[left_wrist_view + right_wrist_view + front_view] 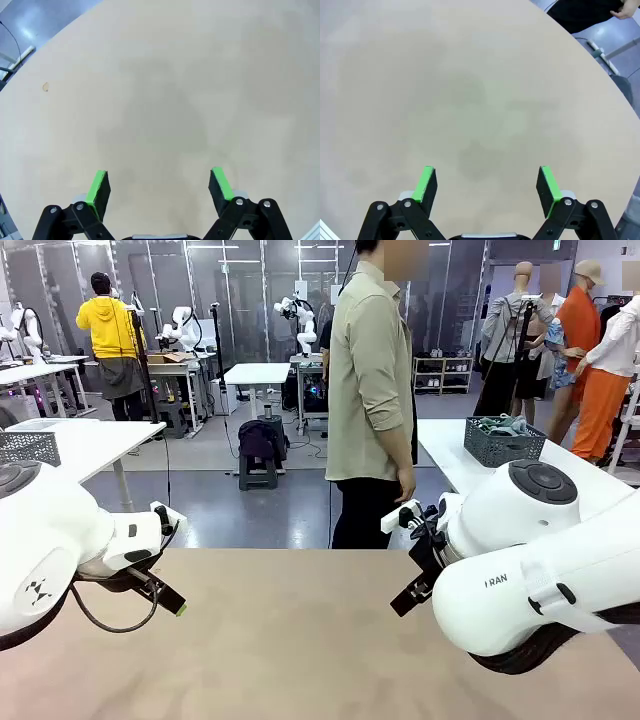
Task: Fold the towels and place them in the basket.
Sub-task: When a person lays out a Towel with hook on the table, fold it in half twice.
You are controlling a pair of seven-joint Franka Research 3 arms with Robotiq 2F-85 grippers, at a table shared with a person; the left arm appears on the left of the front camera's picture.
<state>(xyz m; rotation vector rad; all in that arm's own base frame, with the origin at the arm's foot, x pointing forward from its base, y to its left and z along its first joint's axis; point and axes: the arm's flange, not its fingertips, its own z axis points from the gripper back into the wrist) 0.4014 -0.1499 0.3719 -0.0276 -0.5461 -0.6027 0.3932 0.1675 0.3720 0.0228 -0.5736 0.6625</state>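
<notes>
1. Front view: the left gripper (182, 568) sits over the left side of the beige table (300, 650). Its claw is spread wide with nothing in it. The right gripper (393, 565) mirrors it on the right side, equally wide and holding nothing.
2. Front view, task items: the dark grey basket (500, 450) sits on a white side table (450, 455) at far right, well apart from both grippers. Bunched grey-green cloth (500, 425) is heaped in it, too small to make out more. A person (370, 390) stands side-on at the table's far edge.
3. Left wrist view: the green pads (99, 186) are far apart, with plain tabletop between them. No grip.
4. Right wrist view: same here, with the green pads (426, 182) at full spread over the tabletop and gripping nothing. The person's hand (625, 12) shows past the table edge at top right.
</notes>
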